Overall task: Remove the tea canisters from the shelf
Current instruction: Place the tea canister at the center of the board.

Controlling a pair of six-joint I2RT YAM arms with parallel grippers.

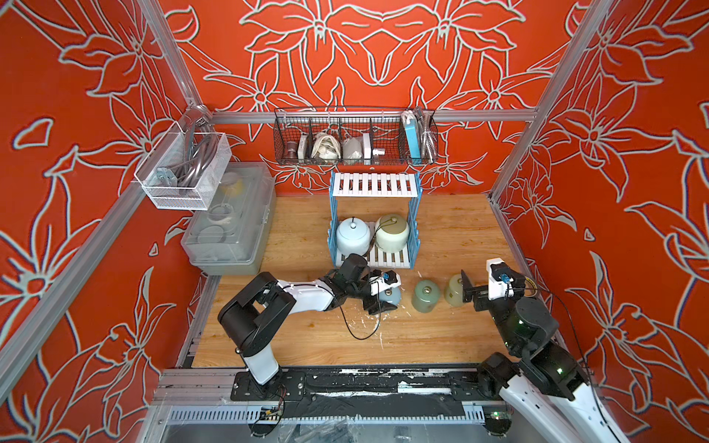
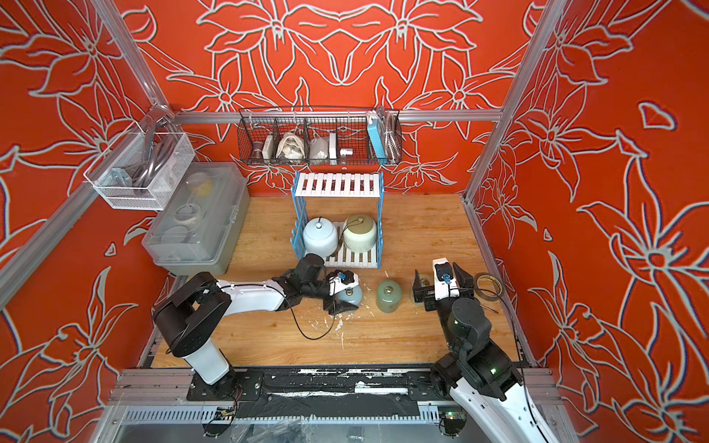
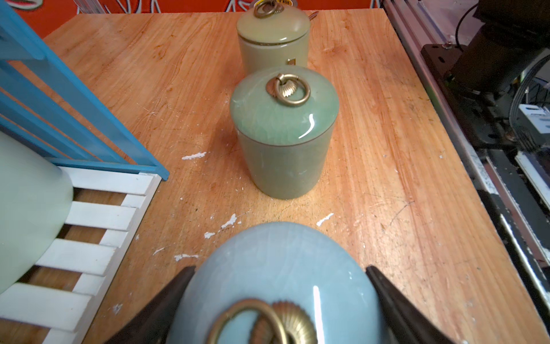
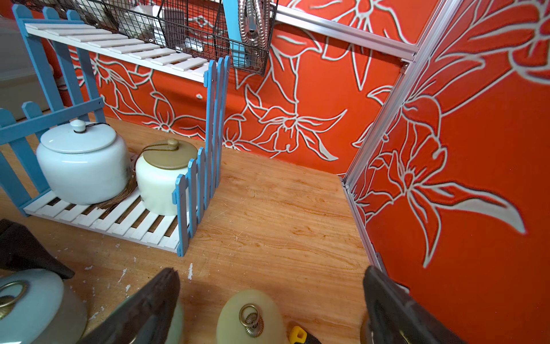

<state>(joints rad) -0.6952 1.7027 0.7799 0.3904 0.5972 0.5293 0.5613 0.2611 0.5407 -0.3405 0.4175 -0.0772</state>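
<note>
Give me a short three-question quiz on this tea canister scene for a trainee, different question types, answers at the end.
1. How many canisters stand on the shelf?
2. True or false: the sage green canister stands on the top tier.
3. Fill in: the right gripper, jaws open, flanks the small ___ canister.
Key: 1. Two, the pale blue jar and the cream jar. 2. False; the sage green canister stands on the table. 3. Cream: the small cream canister.

Light blue picket-sided shelf (image 4: 215, 119), white slats. Pale blue squat ceramic jar (image 4: 83, 172); cream squat ceramic jar (image 4: 160, 190), lid seemingly tan. Blue-grey glazed cylinder jar (image 3: 282, 268), sage green glazed cylinder jar (image 3: 282, 143), cream glazed cylinder jar (image 3: 272, 38).
</note>
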